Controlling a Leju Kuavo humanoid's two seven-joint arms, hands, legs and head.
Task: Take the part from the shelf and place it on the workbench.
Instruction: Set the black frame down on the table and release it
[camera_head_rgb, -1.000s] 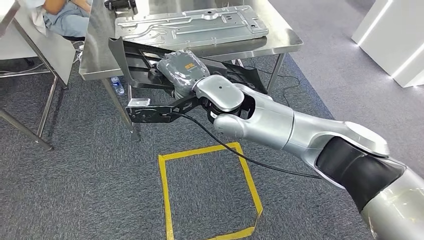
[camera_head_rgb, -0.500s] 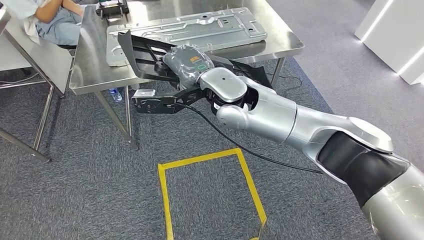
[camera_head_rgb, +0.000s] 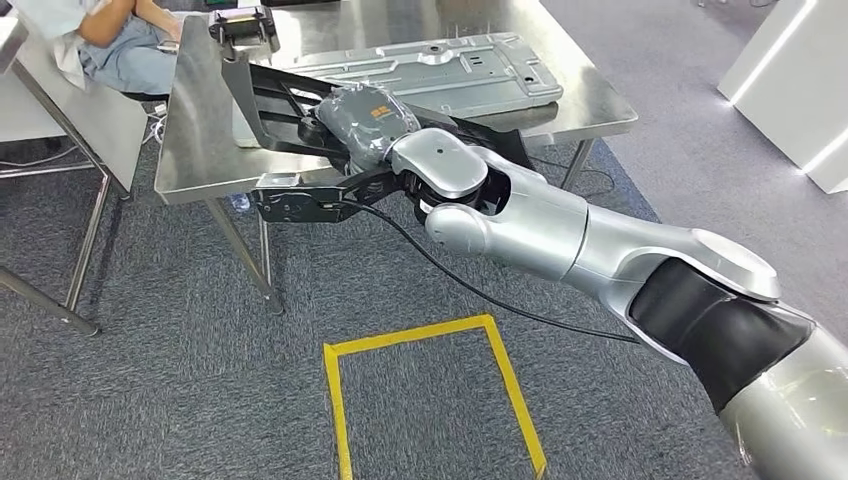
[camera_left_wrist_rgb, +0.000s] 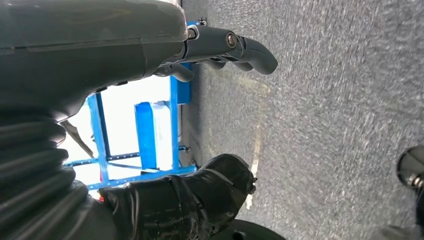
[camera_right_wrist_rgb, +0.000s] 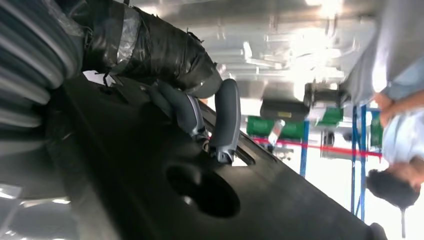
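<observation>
A: What does the right hand (camera_head_rgb: 365, 122) have?

B: It grips the black part (camera_head_rgb: 285, 105), a flat moulded panel with cutouts. In the right wrist view the dark fingers (camera_right_wrist_rgb: 227, 120) curl over the part's (camera_right_wrist_rgb: 150, 200) edge, next to a round hole in it.

A: And where is the part?

B: Held tilted above the near edge of the steel workbench (camera_head_rgb: 190, 130), its far end raised over the tabletop, its near end reaching back past the edge towards the arm. Whether it touches the bench cannot be told.

A: What else is on the bench?

B: A large stamped metal plate (camera_head_rgb: 440, 70) lies flat across the middle, just behind the part. A small black fixture (camera_head_rgb: 240, 25) stands at the far left corner.

A: The left hand?

B: The left wrist view shows the left hand (camera_left_wrist_rgb: 150, 100) holding nothing, fingers (camera_left_wrist_rgb: 240, 45) spread away from the thumb, with grey carpet (camera_left_wrist_rgb: 340, 125) beyond it and a blue frame (camera_left_wrist_rgb: 145, 135) in the distance.

A: Anything on the floor?

B: A yellow tape square (camera_head_rgb: 430, 390) marks the carpet below the arm, and a black cable (camera_head_rgb: 480, 290) hangs from the wrist. A seated person (camera_head_rgb: 110, 45) is at the far left, beside the bench.
</observation>
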